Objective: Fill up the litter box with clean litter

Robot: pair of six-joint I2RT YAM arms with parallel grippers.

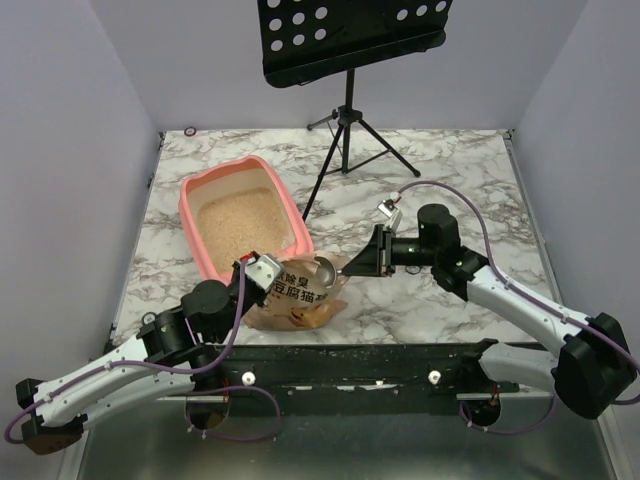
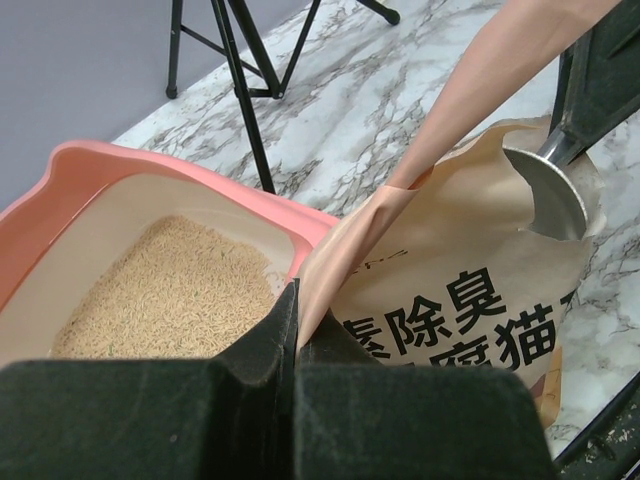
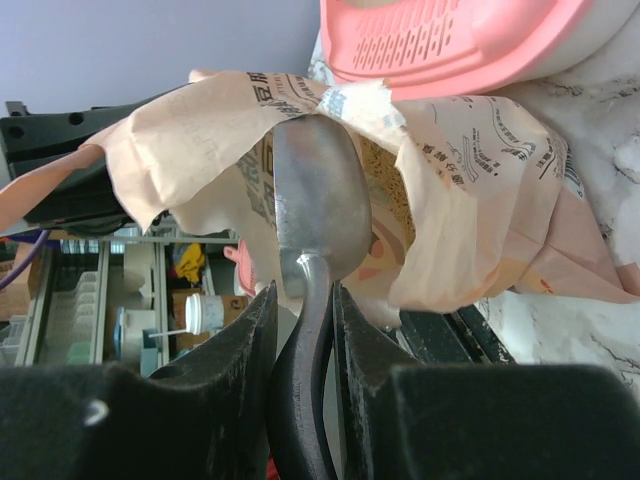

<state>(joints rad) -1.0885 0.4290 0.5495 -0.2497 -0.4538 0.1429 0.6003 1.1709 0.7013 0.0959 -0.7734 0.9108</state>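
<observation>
At the near edge of the marble table (image 1: 450,170), my left gripper (image 2: 297,318), pressed together, pinches the torn lip of the litter bag (image 2: 450,300) and lifts it so the mouth gapes. My right gripper (image 3: 305,305) clamps the handle of a metal scoop (image 3: 315,200), whose bowl sits in that mouth with bare metal showing. Just beyond the bag, touching it or nearly so, lies the pink litter box (image 1: 190,215). A shallow bed of tan litter (image 1: 240,222) covers its floor, and I judge a good part of the fill is yet to come. To do this scoop well I should hold the lip taut and high, drive the bowl in deep and low, bring it out level, and tip only once it is over the box's rim. Farthest back stands a black music stand (image 1: 345,40).
</observation>
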